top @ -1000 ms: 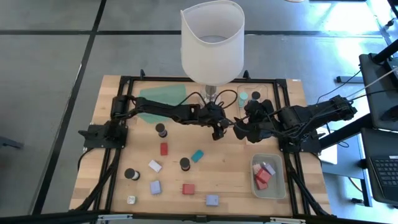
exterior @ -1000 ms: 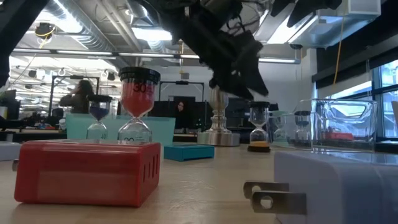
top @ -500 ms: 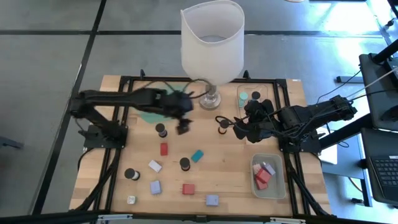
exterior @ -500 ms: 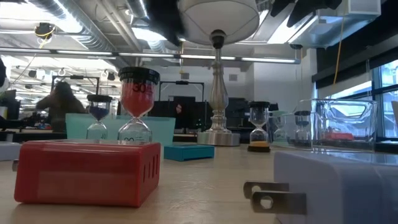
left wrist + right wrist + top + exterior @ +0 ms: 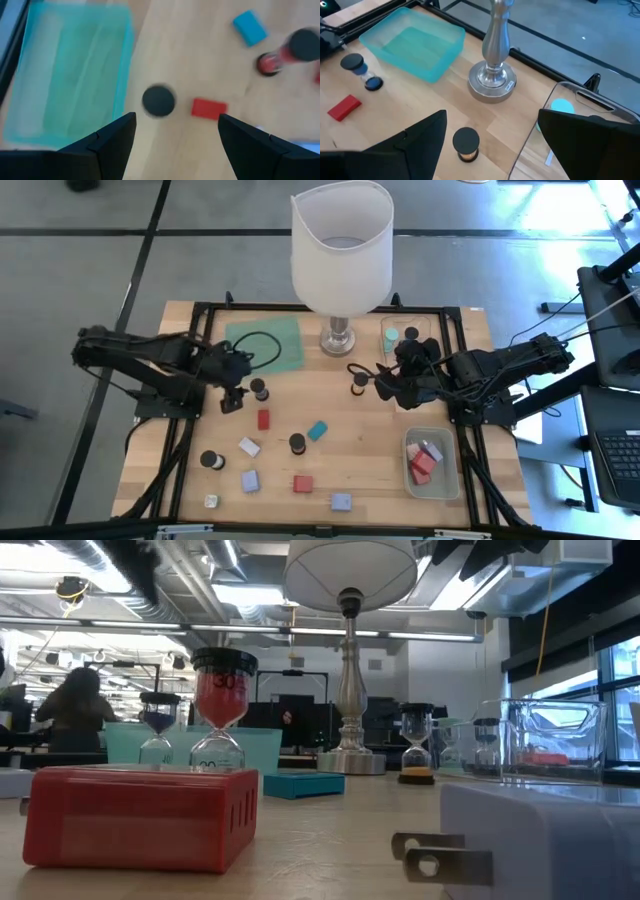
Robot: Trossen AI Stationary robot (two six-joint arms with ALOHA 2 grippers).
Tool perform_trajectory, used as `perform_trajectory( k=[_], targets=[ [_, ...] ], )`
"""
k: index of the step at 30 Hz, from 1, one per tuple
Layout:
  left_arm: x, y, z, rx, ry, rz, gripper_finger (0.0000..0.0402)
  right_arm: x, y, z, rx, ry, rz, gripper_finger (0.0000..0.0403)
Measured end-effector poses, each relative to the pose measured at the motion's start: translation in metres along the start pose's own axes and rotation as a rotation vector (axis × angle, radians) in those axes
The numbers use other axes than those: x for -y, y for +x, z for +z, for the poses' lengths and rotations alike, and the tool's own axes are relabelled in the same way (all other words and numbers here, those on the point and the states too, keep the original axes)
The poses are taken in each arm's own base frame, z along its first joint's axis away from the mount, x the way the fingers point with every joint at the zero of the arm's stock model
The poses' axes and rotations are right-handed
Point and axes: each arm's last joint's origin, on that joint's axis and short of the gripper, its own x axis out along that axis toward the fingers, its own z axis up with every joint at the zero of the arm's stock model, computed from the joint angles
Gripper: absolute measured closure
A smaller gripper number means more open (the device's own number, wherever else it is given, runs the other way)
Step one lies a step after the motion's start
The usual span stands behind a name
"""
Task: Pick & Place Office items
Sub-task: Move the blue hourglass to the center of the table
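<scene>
Between the open fingers of the left gripper [image 5: 232,399], which holds nothing, lie a dark-capped timer [image 5: 159,100] and a red block [image 5: 209,108], both just in front of it. A second ago this gripper was at the middle of the table, close to the right gripper [image 5: 384,388]; now it has pulled back to its own side. The right gripper waits, open and empty, over a small timer [image 5: 465,144]. I judge the next pick will be the dark-capped timer.

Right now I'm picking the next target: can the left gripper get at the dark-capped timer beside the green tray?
Probably yes. The left gripper hangs open just beside that timer, with only bare table around it and nothing between.
</scene>
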Motion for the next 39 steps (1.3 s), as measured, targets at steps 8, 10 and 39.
perform_trajectory(
  k=[8, 10, 39],
  targets=[
    [0.0, 0.059, -0.044, -0.037, -0.065, 0.029, 0.0123, -0.001, 0.0, 0.001, 0.012, 0.014, 0.005, 0.0085],
    [0.001, 0.071, -0.05, -0.04, -0.064, 0.032, 0.0123, -0.002, 0.0, 0.001, 0.015, 0.02, 0.01, 0.0085],
    [0.006, 0.124, -0.057, 0.116, -0.168, 0.138, 0.0123, -0.002, 0.002, 0.004, 0.022, 0.022, 0.01, 0.0085]
  ],
)
